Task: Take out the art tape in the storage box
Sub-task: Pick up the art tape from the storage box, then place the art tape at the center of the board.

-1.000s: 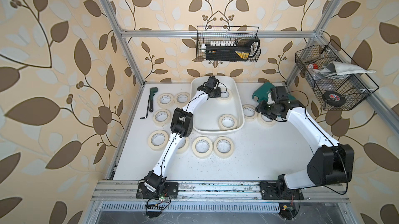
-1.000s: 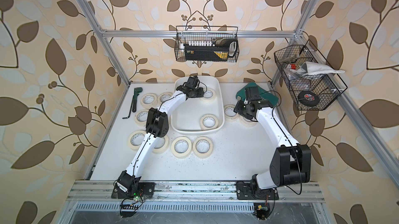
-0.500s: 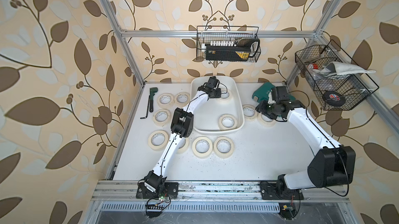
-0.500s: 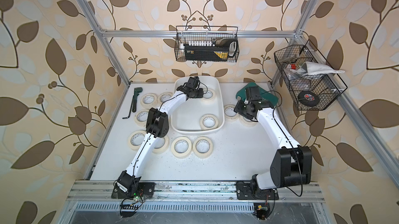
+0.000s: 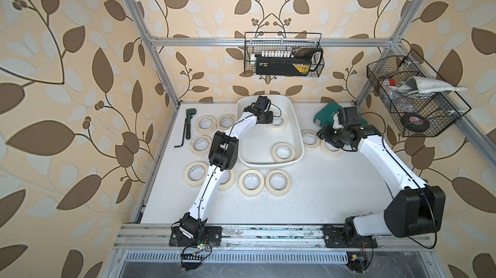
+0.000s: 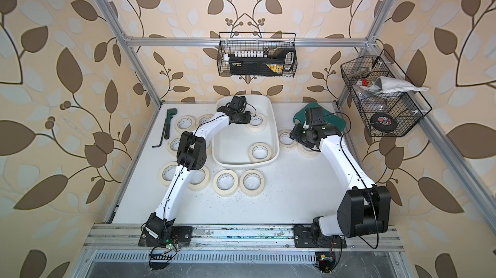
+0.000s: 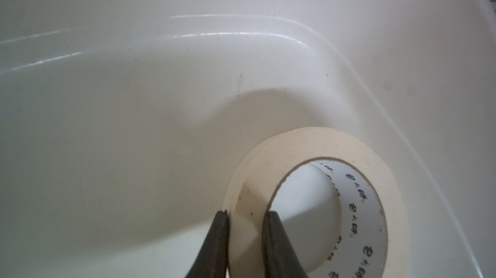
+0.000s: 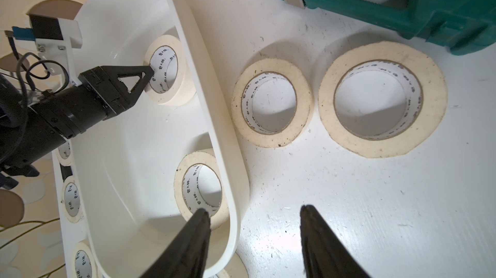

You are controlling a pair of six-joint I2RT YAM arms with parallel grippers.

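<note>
Tape roll (image 7: pixel 308 142) at the far end of the storage box (image 5: pixel 298 131) sits pinched through its wall by the left jaws, one inside the core. It looks light and stiff, likely easy to lift. A second tape roll (image 8: pixel 179 182) lies at the box's near end. The right jaws hang part-open, empty, beside the box.

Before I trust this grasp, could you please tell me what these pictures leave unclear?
- Left wrist view: bottom edge cuts off the gripped tape roll and left gripper.
- Both top views: the wrist hides that grip inside the storage box.
- A top view: left arm covers part of one table roll.
</note>
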